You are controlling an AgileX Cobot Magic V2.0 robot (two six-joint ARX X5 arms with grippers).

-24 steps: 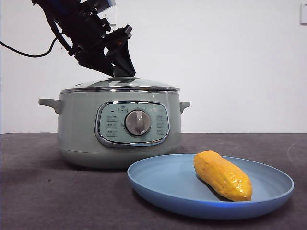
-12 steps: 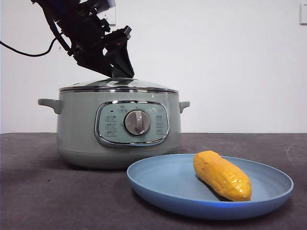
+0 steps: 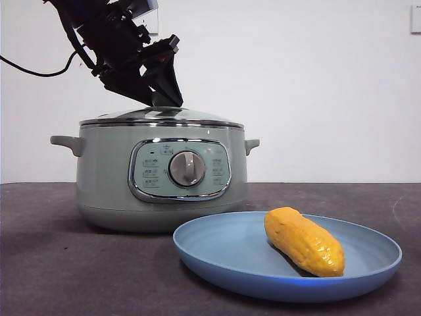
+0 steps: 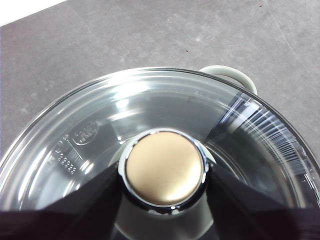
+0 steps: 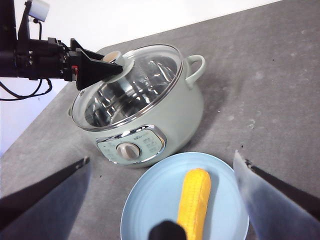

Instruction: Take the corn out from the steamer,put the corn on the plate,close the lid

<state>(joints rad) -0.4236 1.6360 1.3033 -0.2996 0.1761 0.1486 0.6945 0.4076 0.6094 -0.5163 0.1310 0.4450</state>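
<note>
The lid (image 3: 161,117) is seated on the steamer (image 3: 158,174), and its knob (image 4: 165,167) is clamped between the jaws of the left claw (image 3: 164,99). The lid is judged stiff, fairly heavy and breakable: glass with a chrome rim, smooth and likely slippery. The knob is the only sensible hold, and the rim is best left alone. The corn (image 3: 304,240) is lying on the plate (image 3: 223,253), just in front of the steamer and apart from it. The corn is judged light, firm and glossy, best taken across its middle. The right claw (image 5: 167,231) is held above the plate with jaws wide apart, nothing in it. The bench (image 3: 52,263) is dark grey, matte and flat. A plain white wall (image 3: 316,85) is seen behind.
</note>
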